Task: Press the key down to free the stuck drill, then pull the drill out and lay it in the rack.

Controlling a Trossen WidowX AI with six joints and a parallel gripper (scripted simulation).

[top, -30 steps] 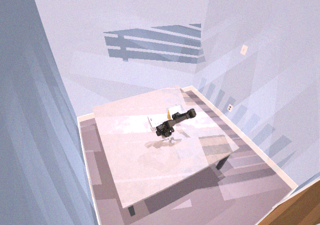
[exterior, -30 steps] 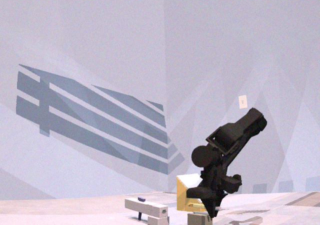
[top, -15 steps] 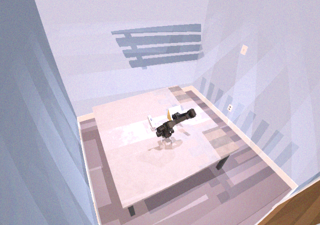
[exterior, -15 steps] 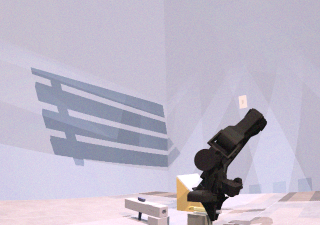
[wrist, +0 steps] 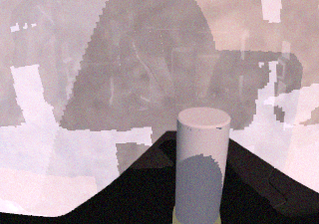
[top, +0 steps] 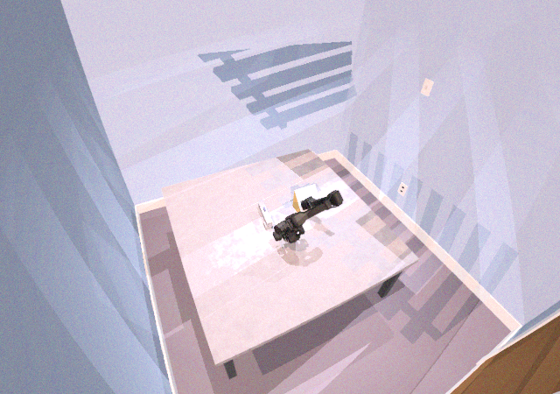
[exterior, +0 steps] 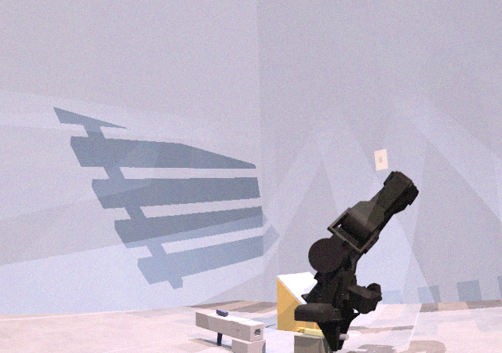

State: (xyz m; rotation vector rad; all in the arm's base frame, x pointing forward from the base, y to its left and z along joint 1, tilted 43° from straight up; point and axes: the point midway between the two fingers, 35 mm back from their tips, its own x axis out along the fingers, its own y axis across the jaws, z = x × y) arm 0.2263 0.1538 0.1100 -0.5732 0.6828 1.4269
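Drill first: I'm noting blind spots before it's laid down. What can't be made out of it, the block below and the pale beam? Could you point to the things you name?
- Drill (exterior: 310, 332) (wrist: 201, 144): yellow end, cut off by wrist view's bottom edge.
- Block (exterior: 308, 344): base, cut off by exterior view's bottom edge.
- Pale beam (top: 263, 215) (exterior: 227, 325): hole's inside, too small in exterior view.

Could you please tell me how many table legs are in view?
2: a left table leg and a right table leg, both below the near edge in the top view. Others may be hidden beneath.
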